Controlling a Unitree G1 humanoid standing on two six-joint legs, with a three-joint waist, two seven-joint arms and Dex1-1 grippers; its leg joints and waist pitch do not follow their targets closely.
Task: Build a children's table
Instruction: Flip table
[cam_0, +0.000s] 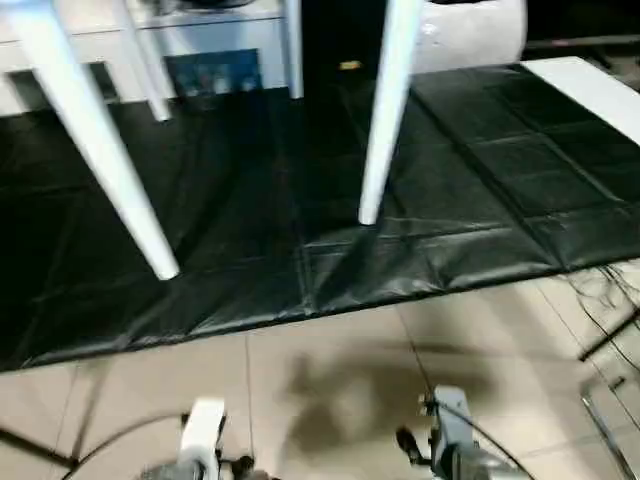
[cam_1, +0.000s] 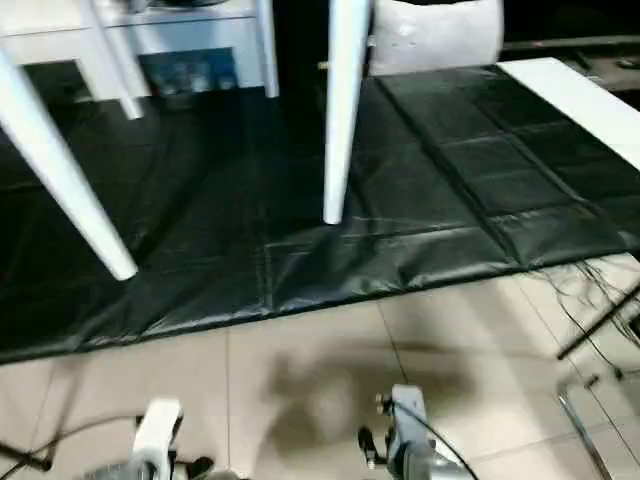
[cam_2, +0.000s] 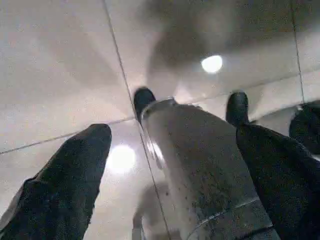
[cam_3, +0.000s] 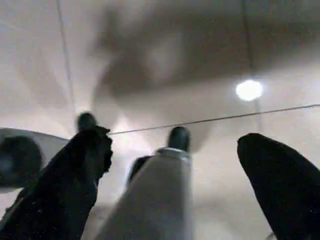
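Forearms: two silver forearms low at the near edge of the head views, over the beige tiled floor (cam_0: 330, 380).
Left gripper (cam_2: 170, 165): black fingers (cam_2: 70, 180) spread wide, holding nothing, touching nothing; pointed down at the tiles.
Right gripper (cam_3: 175, 170): black fingers (cam_3: 280, 180) spread wide as well, holding nothing, above bare tile.
Children's table (cam_0: 385, 110): all-white plastic, standing on a raised worktable covered with a black sheet; four round tapered legs reach down to the sheet, the top cut off by the picture's upper edge.
Worktable edge: runs across just beyond the forearms.
Open room: bare tile between the grippers and the worktable.
Right side: thin cables (cam_0: 610, 300) on the tiles.
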